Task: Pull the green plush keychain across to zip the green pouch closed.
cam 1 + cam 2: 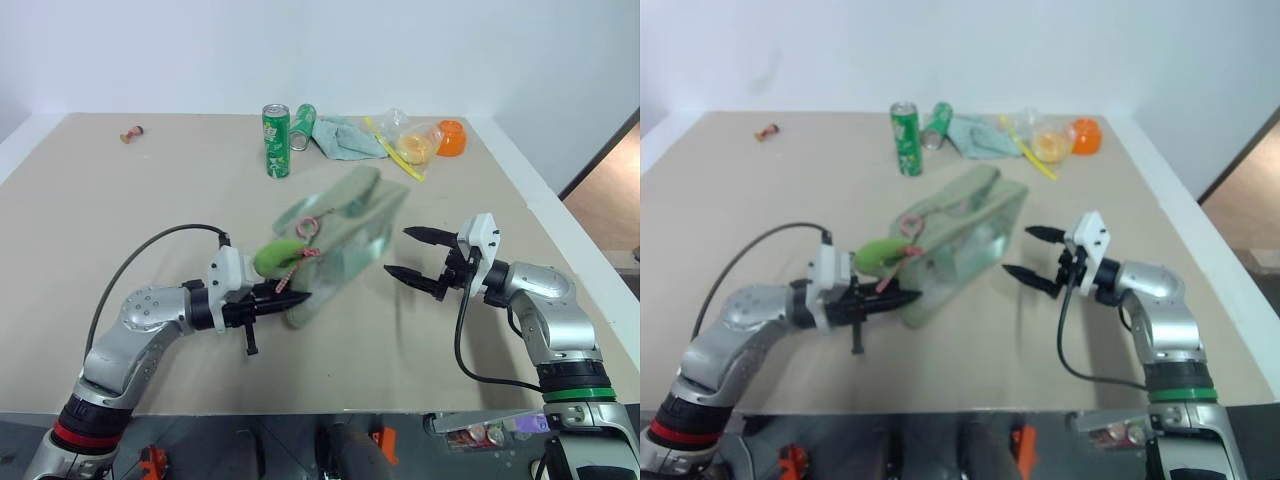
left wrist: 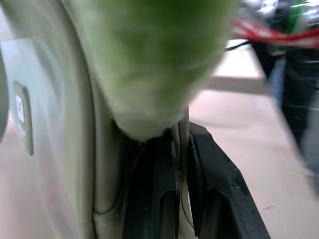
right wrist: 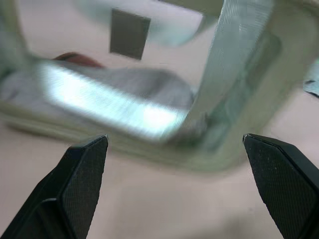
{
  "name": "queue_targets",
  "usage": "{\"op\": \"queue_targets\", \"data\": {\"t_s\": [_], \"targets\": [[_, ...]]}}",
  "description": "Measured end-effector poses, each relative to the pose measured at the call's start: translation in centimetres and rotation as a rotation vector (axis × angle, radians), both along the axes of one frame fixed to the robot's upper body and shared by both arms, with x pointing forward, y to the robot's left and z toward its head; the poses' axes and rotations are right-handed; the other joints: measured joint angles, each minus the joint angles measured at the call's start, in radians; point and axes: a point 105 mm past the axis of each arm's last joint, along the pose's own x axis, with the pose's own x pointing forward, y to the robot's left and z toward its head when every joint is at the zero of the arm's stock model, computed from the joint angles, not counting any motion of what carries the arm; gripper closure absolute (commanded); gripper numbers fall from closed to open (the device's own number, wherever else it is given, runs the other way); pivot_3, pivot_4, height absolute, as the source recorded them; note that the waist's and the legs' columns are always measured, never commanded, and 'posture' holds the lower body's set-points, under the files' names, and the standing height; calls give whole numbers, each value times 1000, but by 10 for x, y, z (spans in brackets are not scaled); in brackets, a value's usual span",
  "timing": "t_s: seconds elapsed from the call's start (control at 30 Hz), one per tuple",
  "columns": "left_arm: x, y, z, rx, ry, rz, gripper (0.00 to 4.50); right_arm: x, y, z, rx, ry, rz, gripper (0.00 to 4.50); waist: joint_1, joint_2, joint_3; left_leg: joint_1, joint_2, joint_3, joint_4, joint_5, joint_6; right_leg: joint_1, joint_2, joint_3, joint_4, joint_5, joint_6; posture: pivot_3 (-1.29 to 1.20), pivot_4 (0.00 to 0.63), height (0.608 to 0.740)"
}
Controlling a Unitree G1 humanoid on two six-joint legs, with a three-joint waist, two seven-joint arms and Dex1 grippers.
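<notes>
Sage-green pouch (image 1: 345, 235) mid-table, clear-sided; fuzzy green plush keychain (image 1: 277, 257) at its near end.

A big tan table (image 1: 150, 200) fills most of the room, with a white wall behind it. Far back on the table, a green soda can (image 1: 277, 141) stands up straight. Right beside it, another green can (image 1: 302, 127) lies tipped over, touching a crumpled teal cloth (image 1: 346, 137). Next to the cloth sits a clear plastic bag (image 1: 412, 140) with something yellow inside (hard to tell what). A thin yellow stick (image 1: 394, 150) lies by the bag. An orange cup (image 1: 451, 137) sits beside the bag. Far off near the back left corner is a tiny brown thing (image 1: 132, 133).
</notes>
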Motion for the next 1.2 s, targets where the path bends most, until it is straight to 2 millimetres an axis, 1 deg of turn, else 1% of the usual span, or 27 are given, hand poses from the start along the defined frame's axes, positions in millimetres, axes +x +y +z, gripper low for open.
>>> {"op": "queue_targets", "data": {"t_s": [0.07, 0.13, 0.17, 0.27, 0.33, 0.4, 0.47, 0.6, 0.7, 0.77, 0.83, 0.87, 0.9, 0.97, 1.03, 1.07, 1.1, 1.2], "targets": [[-5, -1, -1, 16, 10, -33, 4475, 0, 0, 0, -1, -2, -2, 0, 0, 0, 0, 0, 0, 0, 0, 0, 0, 0, 1, 0, 0, 0, 0, 0, 150, 740], [-3, 7, -5, 35, 23, -11, 4475, 0, -1, 0, -6, -10, -6, 0, 0, 0, 0, 1, 1, -1, 0, 0, 0, 0, 3, 0, 0, 0, -1, 0, 150, 740], [4, 13, -6, 30, 30, 34, 4475, 0, -2, -1, -7, -12, -10, 0, 0, 0, 0, 1, 1, -1, 0, 0, 0, 0, 3, -1, 0, 0, -1, 0, 150, 740], [33, 48, -7, 24, 30, 255, 4475, 0, -4, -4, -10, -11, -16, 0, 0, 0, 0, 3, 2, -2, 0, 1, 1, 1, 5, -1, 1, 2, -3, 0, 150, 740], [41, 64, -5, 30, 21, 337, 4475, -1, -5, -7, -11, -2, -20, 0, 0, 0, 0, 3, 3, -1, 0, 1, 1, 1, 5, 0, 1, 2, -3, 0, 150, 740], [41, 73, -4, 41, 18, 371, 4475, -1, -6, -9, -11, 4, -21, 0, 0, 0, 0, 3, 3, 0, 0, 1, 1, 1, 5, 1, 0, 2, -4, 0, 150, 740], [39, 78, -9, 44, 32, 392, 4475, -1, -7, -9, -13, 3, -20, 0, 0, 0, 0, 3, 4, 1, -1, 0, 0, 0, 5, 1, 0, 1, -4, 0, 150, 740], [38, 84, -12, 43, 41, 435, 4475, 0, -8, -11, -12, 10, -23, 0, 1, 0, 0, 3, 5, 0, -1, 0, 0, 0, 4, 1, 0, 1, -4, 0, 150, 740], [41, 90, -10, 34, 39, 498, 4475, 2, -8, -11, -11, 10, -24, 0, 1, 0, 0, 3, 5, 1, -1, 0, 0, 0, 4, 1, 0, 2, -4, 0, 150, 740], [45, 94, -10, 23, 47, 540, 3691, 4, -6, -7, -8, -5, -17, 0, 0, 0, 0, 4, 5, 1, 0, 0, 1, 1, 5, 1, 1, 2, -4, 0, 150, 740], [46, 93, -11, 7, 53, 561, 3152, 6, -3, -4, -3, -14, -9, 0, 1, 0, 0, 4, 5, 1, 0, 0, 1, 1, 6, 1, 1, 2, -4, 0, 150, 740], [47, 92, -11, -6, 61, 570, 2758, 7, -1, -2, 0, -20, -2, 0, 1, 0, 0, 4, 5, 1, 0, 0, 1, 1, 6, 1, 1, 2, -4, 0, 150, 740], [47, 90, -11, -12, 62, 568, 2530, 8, 1, 0, 3, -27, 5, 0, 1, 0, 0, 3, 5, 1, 0, 0, 1, 1, 6, 1, 0, 2, -4, 0, 150, 740], [45, 87, -8, -15, 49, 562, 1755, 8, 3, 0, 3, -23, 11, 0, 2, 0, 0, 3, 5, 1, -1, 0, 0, 1, 6, 1, 0, 2, -4, 0, 150, 740], [44, 85, -4, -20, 32, 559, 1059, 8, 5, -1, 5, -15, 17, 0, 2, 0, 0, 3, 5, 2, -1, 0, 0, 0, 6, 2, 0, 2, -4, 0, 150, 740], [42, 85, -1, -26, 21, 560, 828, 7, 7, -1, 4, -8, 24, 0, 1, 0, 0, 3, 6, 2, -1, 0, 0, 0, 5, 2, 0, 2, -4, 0, 150, 740], [40, 86, 1, -29, 12, 564, 419, 6, 10, -1, 6, -3, 32, 0, 0, 0, 0, 3, 6, 2, -1, 0, 0, 0, 5, 3, 0, 2, -4, 0, 150, 740], [33, 92, 1, -29, -2, 591, 419, 5, 14, 2, 21, 5, 37, 0, 0, 0, 0, 4, 7, 3, -1, 0, 0, 0, 5, 3, 0, 2, -4, 0, 150, 740]]}}
